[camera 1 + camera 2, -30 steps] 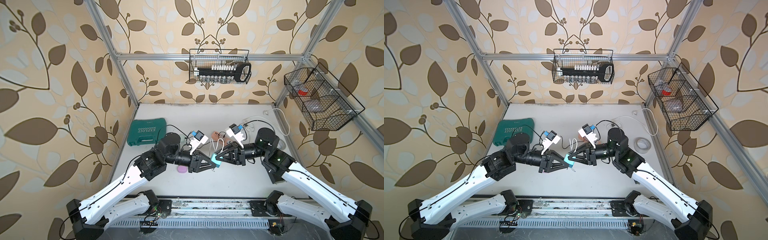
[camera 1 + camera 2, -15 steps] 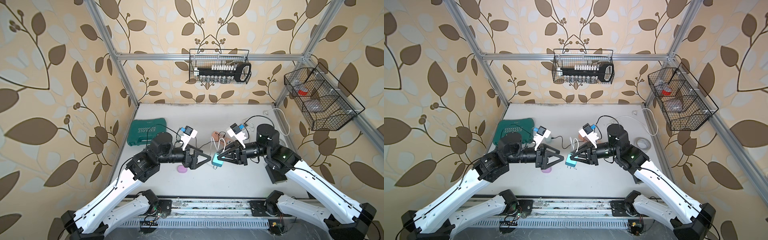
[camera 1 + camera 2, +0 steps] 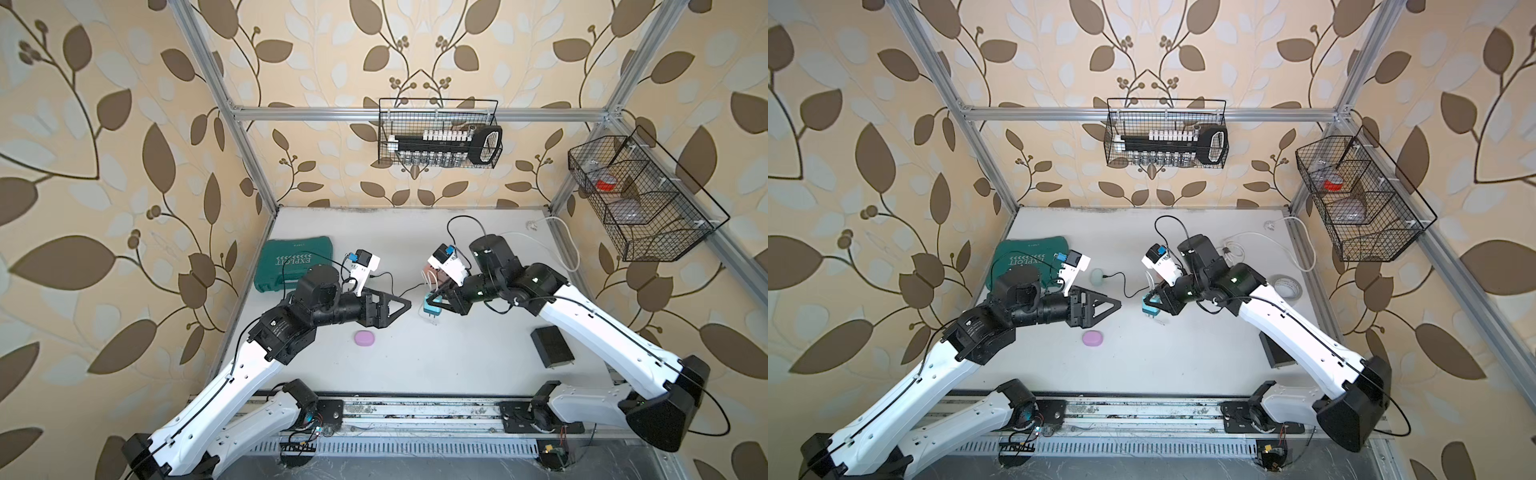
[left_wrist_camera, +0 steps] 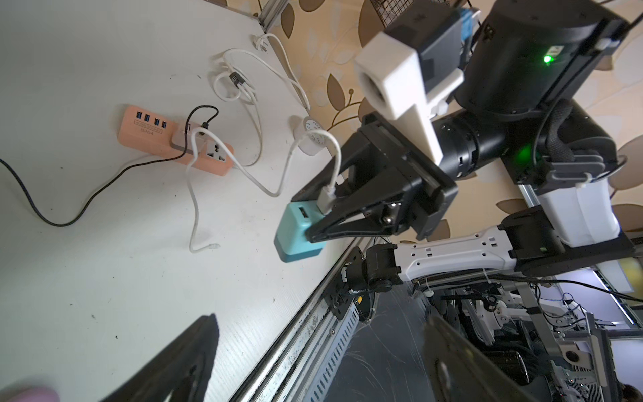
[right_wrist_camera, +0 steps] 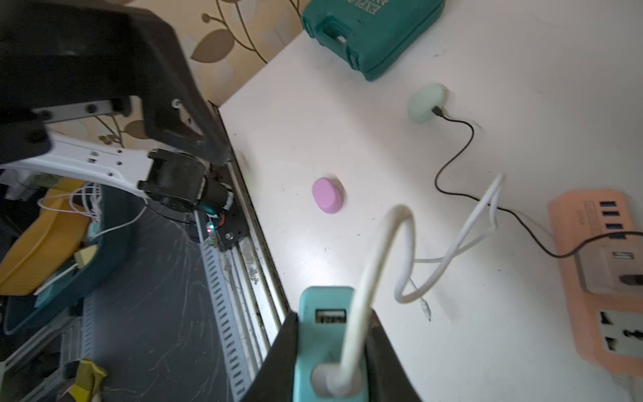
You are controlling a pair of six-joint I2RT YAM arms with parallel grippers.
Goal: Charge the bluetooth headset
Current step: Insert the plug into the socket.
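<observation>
Two small oval headset cases lie on the white table: a pink one (image 3: 364, 338) (image 5: 327, 195) in front of my left arm, and a pale green one (image 3: 1097, 277) (image 5: 426, 104) with a black cable's plug at it. My right gripper (image 3: 434, 305) (image 5: 330, 341) is shut on a teal USB charger (image 4: 299, 236) with a white cable (image 5: 382, 243) plugged into it. The cable's free end (image 5: 426, 313) rests on the table. My left gripper (image 3: 399, 309) (image 4: 320, 348) is open and empty, a short way left of the charger.
An orange power strip (image 4: 174, 139) lies behind the right wrist, with the black cable running from it. A green tool case (image 3: 295, 266) sits at the left, a black box (image 3: 552, 347) and a tape roll (image 3: 1286, 286) at the right. Wire baskets (image 3: 438, 137) hang on the walls.
My left gripper has opened, let go at the charger and drawn back to the left. The right gripper still holds the teal charger, now slightly lower.
</observation>
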